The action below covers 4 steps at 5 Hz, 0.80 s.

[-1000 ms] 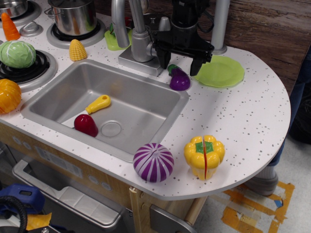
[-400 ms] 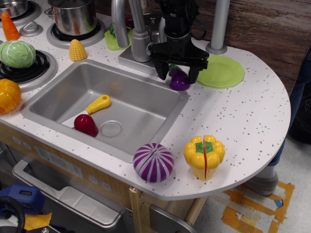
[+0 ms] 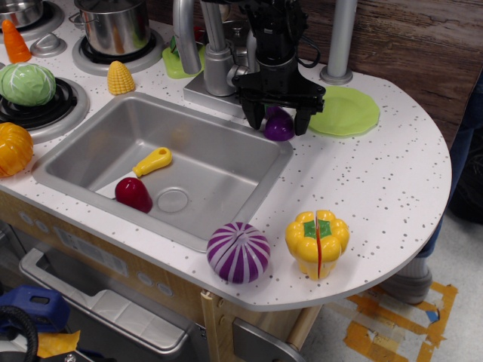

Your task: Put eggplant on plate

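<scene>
The small purple eggplant lies on the white speckled counter between the sink's far right corner and the plate. The light-green round plate sits just to its right, bare. My black gripper hangs right over the eggplant, open, with one finger on each side of it. The fingertips are low, close to the counter, and the gripper body hides the eggplant's stem end.
The steel sink holds a dark red vegetable and a yellow piece. A purple-and-white striped ball and a yellow pepper stand at the front. The faucet and a grey post stand close behind the gripper.
The gripper has come down over the eggplant, and its open fingers now straddle it. The eggplant and plate have not moved.
</scene>
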Tool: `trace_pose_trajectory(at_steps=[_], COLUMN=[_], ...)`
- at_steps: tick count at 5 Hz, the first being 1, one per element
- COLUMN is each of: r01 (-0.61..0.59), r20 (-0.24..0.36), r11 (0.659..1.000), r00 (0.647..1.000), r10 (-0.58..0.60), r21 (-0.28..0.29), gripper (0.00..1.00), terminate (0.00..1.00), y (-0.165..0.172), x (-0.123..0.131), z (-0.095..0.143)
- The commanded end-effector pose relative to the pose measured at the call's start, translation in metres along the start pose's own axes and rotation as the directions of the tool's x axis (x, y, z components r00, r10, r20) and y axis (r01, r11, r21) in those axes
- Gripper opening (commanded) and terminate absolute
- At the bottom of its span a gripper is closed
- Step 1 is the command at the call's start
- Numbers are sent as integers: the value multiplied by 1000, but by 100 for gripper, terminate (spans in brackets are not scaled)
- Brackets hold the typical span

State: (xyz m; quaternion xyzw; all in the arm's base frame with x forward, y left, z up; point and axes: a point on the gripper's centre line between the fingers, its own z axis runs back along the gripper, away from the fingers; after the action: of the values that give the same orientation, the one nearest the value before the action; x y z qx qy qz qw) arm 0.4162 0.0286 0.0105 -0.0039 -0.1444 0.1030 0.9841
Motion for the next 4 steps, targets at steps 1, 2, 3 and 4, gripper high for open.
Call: trace_pose_trajectory(at_steps=[1, 2, 3, 4], r01=[-7, -8, -14, -12], r20=[48, 31, 0, -25], r11=[1000, 1000, 999, 1000], r00=[999, 999, 1000, 1000], r10=[7, 9, 14, 13], r21=[-1, -20, -32, 13], gripper=[100, 100, 0, 0], terminate=[0, 0, 0, 0], y=[2, 5, 6, 6], x=[13, 17, 23, 27], z=[4, -1, 1, 15])
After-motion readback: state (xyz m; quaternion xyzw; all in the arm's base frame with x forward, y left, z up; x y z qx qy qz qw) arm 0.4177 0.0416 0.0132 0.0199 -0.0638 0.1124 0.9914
